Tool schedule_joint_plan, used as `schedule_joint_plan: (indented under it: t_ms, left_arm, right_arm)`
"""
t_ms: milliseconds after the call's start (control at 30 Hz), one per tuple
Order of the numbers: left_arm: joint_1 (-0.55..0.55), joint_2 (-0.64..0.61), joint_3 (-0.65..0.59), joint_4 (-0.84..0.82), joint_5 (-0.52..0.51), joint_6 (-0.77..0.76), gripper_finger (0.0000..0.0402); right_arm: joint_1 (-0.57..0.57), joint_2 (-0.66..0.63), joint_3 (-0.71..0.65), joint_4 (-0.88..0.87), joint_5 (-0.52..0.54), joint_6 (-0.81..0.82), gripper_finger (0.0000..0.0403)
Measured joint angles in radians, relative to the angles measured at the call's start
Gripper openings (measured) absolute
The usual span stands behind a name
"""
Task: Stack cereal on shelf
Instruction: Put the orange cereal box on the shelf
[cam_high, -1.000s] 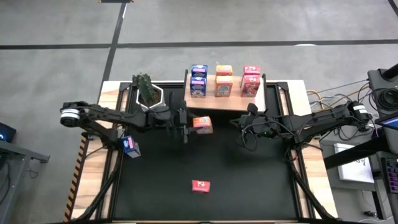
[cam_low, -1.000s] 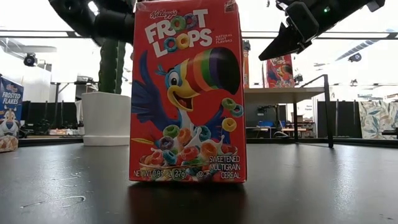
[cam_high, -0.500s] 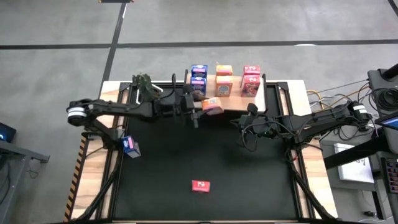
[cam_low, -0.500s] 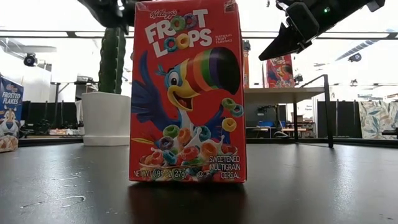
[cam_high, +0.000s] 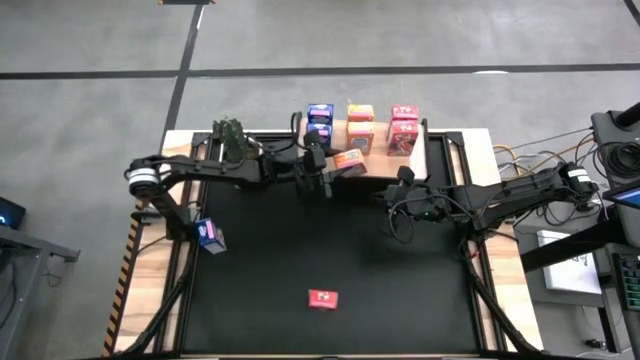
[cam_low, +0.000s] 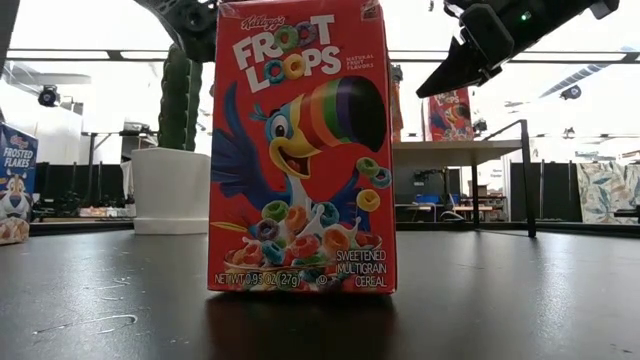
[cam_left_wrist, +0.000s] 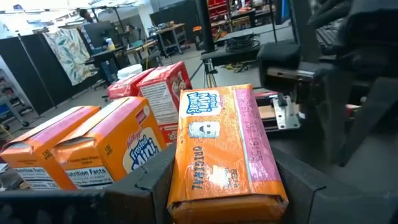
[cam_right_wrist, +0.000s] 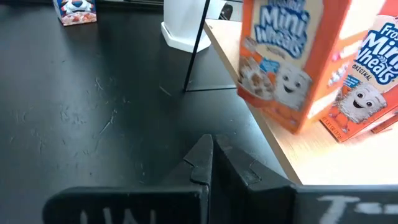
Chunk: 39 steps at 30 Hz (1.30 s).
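**High view: seventh box at the shelf, two left on the mat**

High view shows us six cereal boxes already on the shelf (cam_high: 385, 160) at the surface's far edge: blue pair (cam_high: 320, 122), orange pair (cam_high: 360, 128), red pair (cam_high: 404, 128), each standing two deep. The left claw (cam_high: 335, 165) grips a third orange box (cam_high: 349, 160) at the shelf's front edge, just beside the orange pair; we judge it not yet set down. The right claw (cam_high: 385, 200) hangs clenched and empty near the shelf's right end. Still to shelve: a blue box (cam_high: 209, 234) by the left edge and a red box (cam_high: 322, 298) near the front edge.
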Motion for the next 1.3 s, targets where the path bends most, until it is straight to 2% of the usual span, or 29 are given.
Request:
schedule_joint_plan:
  t_ms: [833, 1300]
  left_arm:
    - [0.011, 0.056, 0.023, 0.061, 0.000, -0.008, 0.0177]
    - [0.011, 0.056, 0.023, 0.055, 0.000, -0.038, 0.0221]
  right_arm:
    - [0.000, 0.000, 0.000, -0.004, 0.000, 0.008, 0.0009]
    - [0.000, 0.000, 0.000, -0.004, 0.000, 0.009, 0.0009]
